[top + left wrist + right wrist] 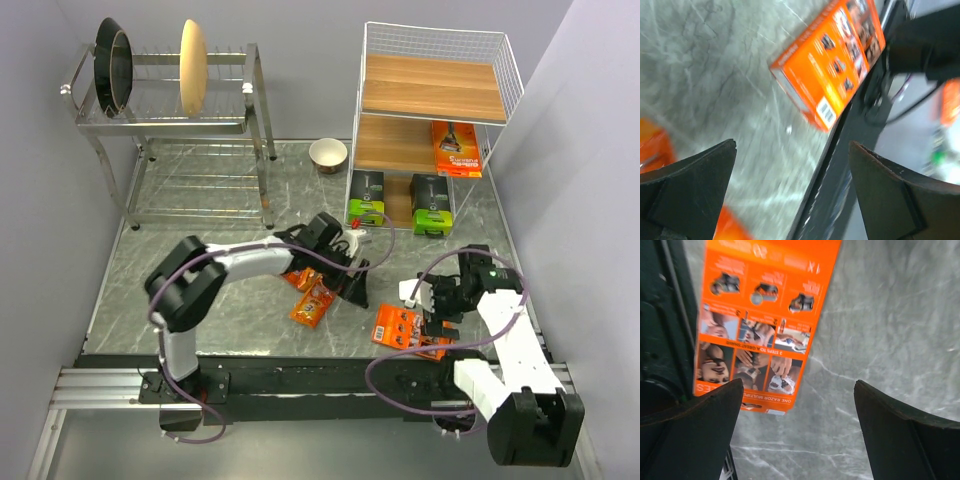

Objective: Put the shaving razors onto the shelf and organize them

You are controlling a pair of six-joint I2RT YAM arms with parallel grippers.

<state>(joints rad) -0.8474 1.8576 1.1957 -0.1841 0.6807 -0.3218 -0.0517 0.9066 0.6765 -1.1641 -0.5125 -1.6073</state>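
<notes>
Jaws wide apart on left gripper (792, 145), nothing between them; dark fingers (690, 185) frame the grey marble table (130, 270). Jaws on right gripper (799, 385) are spread as well and hold nothing. They hover over the lower end of a flat orange card (765, 315), and I cannot tell whether the left-hand finger touches it. That card (400, 328) lies back-side up right along the near table edge, against the black rail (300, 370). Left arm: elbow folded up near its base, forearm reaching right across the table, wrist tipped down just right of the two narrow orange blister packs (312, 295). The packs lie side by side on the marble, centre-front. Right arm: short reach, forearm angled up-left from its base, wrist bent down over the card. The two grippers are near each other but apart. Shelf (505, 75) stands at the far right. Second orange card (455, 148) sits on its middle board, right side. Two dark grey boxes (366, 198) stand side by side on the bottom board with their lime ends facing front. Bare marble runs between the card and the shelf front, and more lies left of the blister packs. Steel dish rack (170, 120) stands far left, with a bowl (328, 153) between rack and shelf.
</notes>
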